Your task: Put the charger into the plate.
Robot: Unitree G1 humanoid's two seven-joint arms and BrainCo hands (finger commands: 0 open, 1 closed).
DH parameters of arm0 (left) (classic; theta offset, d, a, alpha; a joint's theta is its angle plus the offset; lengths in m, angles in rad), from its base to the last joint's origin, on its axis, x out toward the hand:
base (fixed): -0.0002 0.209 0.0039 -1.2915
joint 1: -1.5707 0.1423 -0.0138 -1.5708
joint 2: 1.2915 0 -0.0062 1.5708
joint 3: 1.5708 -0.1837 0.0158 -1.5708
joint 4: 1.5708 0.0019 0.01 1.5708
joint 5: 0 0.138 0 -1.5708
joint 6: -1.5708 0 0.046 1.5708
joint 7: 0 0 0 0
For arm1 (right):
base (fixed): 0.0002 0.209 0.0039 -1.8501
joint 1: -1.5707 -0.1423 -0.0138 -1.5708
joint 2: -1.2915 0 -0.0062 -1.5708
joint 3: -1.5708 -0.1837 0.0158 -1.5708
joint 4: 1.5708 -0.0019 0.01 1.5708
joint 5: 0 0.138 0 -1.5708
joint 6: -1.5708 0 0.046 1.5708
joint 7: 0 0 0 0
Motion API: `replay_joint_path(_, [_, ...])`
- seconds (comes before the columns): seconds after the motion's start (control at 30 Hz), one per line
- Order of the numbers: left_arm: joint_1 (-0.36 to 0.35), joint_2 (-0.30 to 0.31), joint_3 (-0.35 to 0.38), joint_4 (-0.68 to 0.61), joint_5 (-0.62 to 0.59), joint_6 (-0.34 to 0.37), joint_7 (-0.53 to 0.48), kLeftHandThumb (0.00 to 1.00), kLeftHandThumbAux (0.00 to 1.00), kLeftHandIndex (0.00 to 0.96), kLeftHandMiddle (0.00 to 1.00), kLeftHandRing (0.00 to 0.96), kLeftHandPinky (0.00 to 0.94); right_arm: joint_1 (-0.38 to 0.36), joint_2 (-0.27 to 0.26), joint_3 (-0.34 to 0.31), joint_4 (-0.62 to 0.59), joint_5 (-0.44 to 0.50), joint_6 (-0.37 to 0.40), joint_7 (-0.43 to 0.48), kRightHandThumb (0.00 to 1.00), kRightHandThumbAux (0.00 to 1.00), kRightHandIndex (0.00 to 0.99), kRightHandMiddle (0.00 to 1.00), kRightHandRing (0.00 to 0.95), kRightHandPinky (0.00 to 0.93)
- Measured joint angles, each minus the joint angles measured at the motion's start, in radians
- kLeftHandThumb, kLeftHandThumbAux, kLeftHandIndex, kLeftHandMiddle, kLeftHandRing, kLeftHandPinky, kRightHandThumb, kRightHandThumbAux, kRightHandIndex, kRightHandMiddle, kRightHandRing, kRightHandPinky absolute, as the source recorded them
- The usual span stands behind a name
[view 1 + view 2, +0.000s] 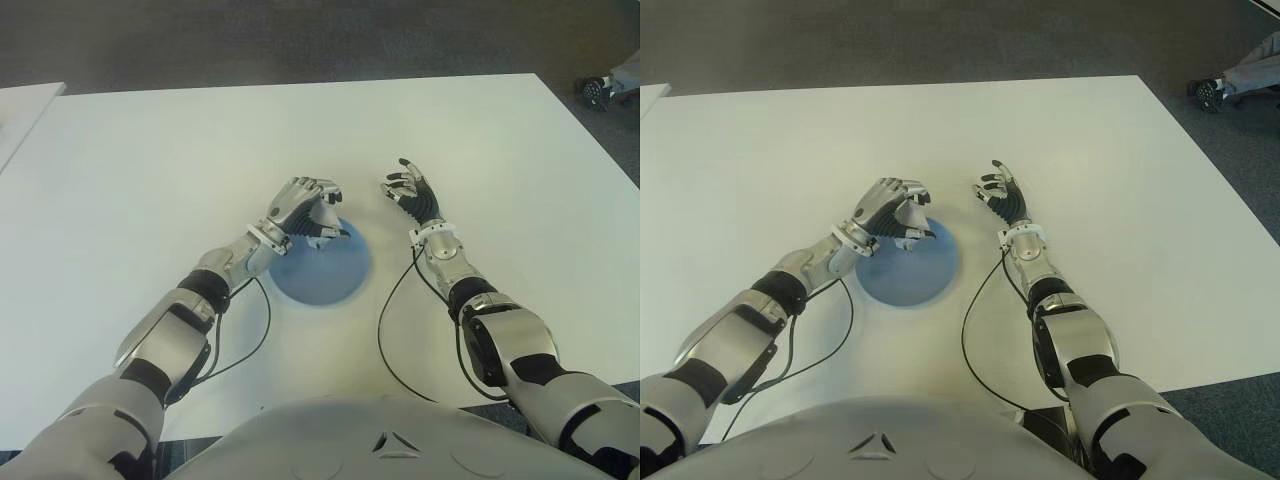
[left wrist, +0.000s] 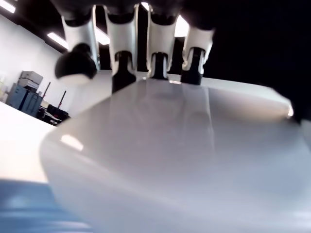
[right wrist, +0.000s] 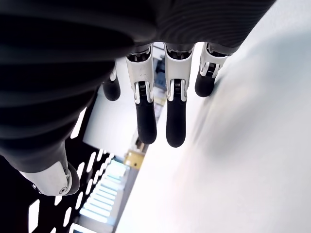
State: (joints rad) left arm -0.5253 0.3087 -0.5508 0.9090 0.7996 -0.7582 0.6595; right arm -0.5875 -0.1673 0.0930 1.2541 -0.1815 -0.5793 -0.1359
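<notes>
The left hand (image 1: 305,205) is curled over the far edge of the blue plate (image 1: 325,270), its fingers closed around the white charger (image 1: 325,228); the head views show only a little of the charger, a pale block with a dark patch, peeking from under the knuckles, directly over the plate's far rim; whether it touches the plate cannot be told. In the left wrist view the charger (image 2: 170,155) fills most of the frame as a smooth, glossy white body with rounded corners; three fingertips (image 2: 124,73) meet its top edge, and a blur of the plate's blue shows at the corner beneath it.

The plate is round and lies flat on the white worktop (image 1: 150,170), roughly midway between the left and right edges and nearer the robot's edge than the far one; a thin black cable (image 1: 262,330) runs along the left forearm and loops on the worktop just beside the plate.

The right hand (image 1: 410,192) shows beside the plate, on its right, apart from it, palm turned inward and fingers spread and loosely bent, holding nothing; the right wrist view confirms this, with dark-tipped fingers (image 3: 146,124) hanging separate and bare white worktop beyond them; a second black cable (image 1: 385,320) curves from the right wrist towards the robot's edge.

Past the far right corner of the worktop, on the dark floor, a shoe (image 1: 1212,92) and part of a person's leg are visible.
</notes>
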Motion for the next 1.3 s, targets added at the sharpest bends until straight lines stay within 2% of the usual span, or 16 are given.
replay_joint_path(0.33, [0.044,-0.016,-0.023,-0.076,0.019,0.007,0.011,0.720,0.699,0.444,0.847,0.844,0.831,-0.003,0.005,0.002,0.003,-0.001,0.003,-0.008,0.000,0.619,0.059,0.311,0.295,0.212])
replay_joint_path(0.47, [0.058,-0.017,-0.023,-0.106,0.017,0.005,-0.017,0.715,0.700,0.444,0.835,0.833,0.819,-0.003,0.007,0.004,0.003,-0.001,0.003,-0.009,0.000,0.619,0.063,0.313,0.293,0.202])
replay_joint_path(0.6, [0.068,-0.017,-0.023,-0.115,0.008,-0.017,-0.046,0.711,0.701,0.444,0.824,0.825,0.812,-0.003,0.008,0.004,0.003,-0.001,0.003,-0.009,0.000,0.617,0.064,0.314,0.293,0.200])
replay_joint_path(0.83, [0.075,-0.011,-0.020,-0.118,0.001,-0.088,-0.067,0.696,0.697,0.434,0.794,0.801,0.807,-0.003,0.009,0.009,0.004,-0.012,0.003,-0.023,0.000,0.658,0.072,0.331,0.312,0.257])
replay_joint_path(0.87, [0.076,-0.009,-0.020,-0.122,0.001,-0.097,-0.073,0.563,0.605,0.415,0.779,0.784,0.791,-0.003,0.009,0.010,0.004,-0.013,0.003,-0.026,0.002,0.668,0.075,0.335,0.316,0.263])
replay_joint_path(0.9, [0.076,-0.006,-0.019,-0.127,0.001,-0.101,-0.077,0.515,0.573,0.408,0.774,0.778,0.785,-0.003,0.010,0.010,0.004,-0.014,0.003,-0.028,0.003,0.672,0.076,0.336,0.318,0.265])
replay_joint_path(0.93, [0.077,-0.004,-0.018,-0.132,0.001,-0.102,-0.080,0.435,0.519,0.376,0.721,0.719,0.718,-0.003,0.010,0.011,0.004,-0.015,0.003,-0.029,0.006,0.679,0.078,0.339,0.321,0.269])
replay_joint_path(0.97, [0.080,0.001,-0.017,-0.141,0.003,-0.101,-0.081,0.369,0.473,0.323,0.585,0.581,0.578,-0.003,0.011,0.011,0.004,-0.015,0.003,-0.030,0.009,0.687,0.081,0.342,0.325,0.276])
replay_joint_path(1.07, [0.085,0.017,-0.017,-0.173,0.017,-0.089,-0.082,0.280,0.411,0.245,0.396,0.390,0.379,-0.003,0.011,0.011,0.004,-0.017,0.003,-0.032,0.013,0.698,0.086,0.347,0.334,0.299])
replay_joint_path(1.17, [0.091,0.036,-0.017,-0.205,0.030,-0.068,-0.090,0.232,0.378,0.173,0.271,0.264,0.250,-0.004,0.011,0.012,0.005,-0.018,0.003,-0.032,0.018,0.715,0.095,0.354,0.350,0.327])
replay_joint_path(1.3, [0.105,0.063,-0.014,-0.255,0.038,-0.044,-0.110,0.203,0.366,0.110,0.174,0.163,0.149,-0.004,0.011,0.012,0.006,-0.019,0.003,-0.032,0.026,0.737,0.103,0.362,0.364,0.342])
